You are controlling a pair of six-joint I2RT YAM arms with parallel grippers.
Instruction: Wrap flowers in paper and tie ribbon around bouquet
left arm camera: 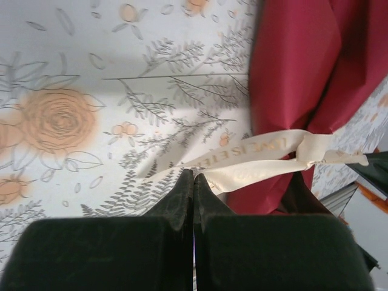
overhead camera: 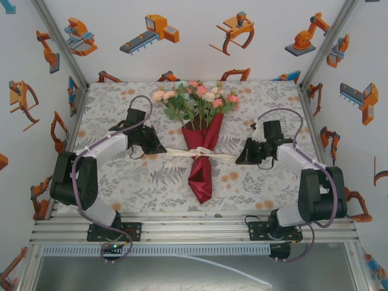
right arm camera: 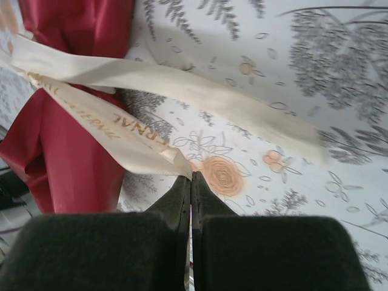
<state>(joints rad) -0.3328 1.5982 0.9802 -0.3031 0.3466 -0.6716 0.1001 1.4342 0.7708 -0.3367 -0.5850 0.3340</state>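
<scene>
The bouquet lies mid-table: pink, peach and cream flowers (overhead camera: 197,97) at the far end, with the dark red paper (overhead camera: 201,163) wrapped round the stems as a cone. A cream ribbon (overhead camera: 200,156) is knotted round the cone's waist, and its tails run out to both sides. My left gripper (overhead camera: 162,150) is shut, its tips (left arm camera: 194,176) pinching one ribbon (left arm camera: 260,148) tail beside the paper (left arm camera: 297,66). My right gripper (overhead camera: 238,160) is shut too, its tips (right arm camera: 191,176) holding the corner of the printed ribbon (right arm camera: 121,130) tail near the paper (right arm camera: 54,157).
The bouquet rests on a patterned tablecloth (overhead camera: 133,182) with grey leaves and orange dots. A second, plain ribbon tail (right arm camera: 200,91) lies loose on the cloth on the right. White walls printed with orange robots enclose the table. An aluminium rail (overhead camera: 194,230) runs along the near edge.
</scene>
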